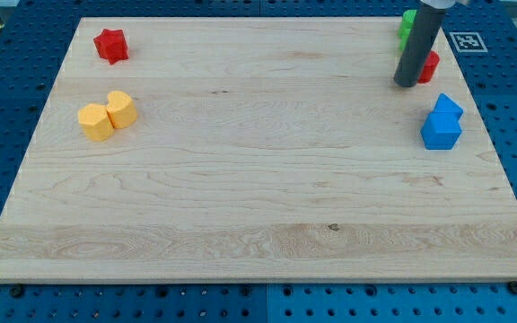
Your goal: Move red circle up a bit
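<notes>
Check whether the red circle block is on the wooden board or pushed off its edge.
On the board. The red circle block sits inside the wooden board's right edge, partly hidden behind my tip, below the green block.

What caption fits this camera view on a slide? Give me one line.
My tip rests beside the red circle below a green block; blue blocks sit nearby.

No readable words, numbers or brand names appear anywhere. The only sign is a black-and-white square marker (463, 40) on the blue pegboard (7, 81), just off the wooden board's (258, 206) top right corner.
</notes>
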Tool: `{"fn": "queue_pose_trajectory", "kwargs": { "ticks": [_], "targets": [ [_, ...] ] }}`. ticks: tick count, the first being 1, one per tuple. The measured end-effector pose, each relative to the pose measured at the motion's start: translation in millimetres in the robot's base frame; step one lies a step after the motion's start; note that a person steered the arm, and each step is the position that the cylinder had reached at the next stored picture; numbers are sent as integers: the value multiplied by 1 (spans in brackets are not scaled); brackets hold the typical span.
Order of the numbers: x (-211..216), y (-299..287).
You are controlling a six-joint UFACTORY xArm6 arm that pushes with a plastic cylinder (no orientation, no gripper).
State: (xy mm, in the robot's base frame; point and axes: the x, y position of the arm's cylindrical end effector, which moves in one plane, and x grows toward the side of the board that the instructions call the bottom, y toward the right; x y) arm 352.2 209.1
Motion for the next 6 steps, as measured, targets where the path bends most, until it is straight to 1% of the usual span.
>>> {"fn": "queue_pose_trajectory", "kwargs": {
  "ticks": [2, 3, 6],
  "targets": [
    [17, 24],
    [16, 40],
    [-1, 40]
  ]
}}
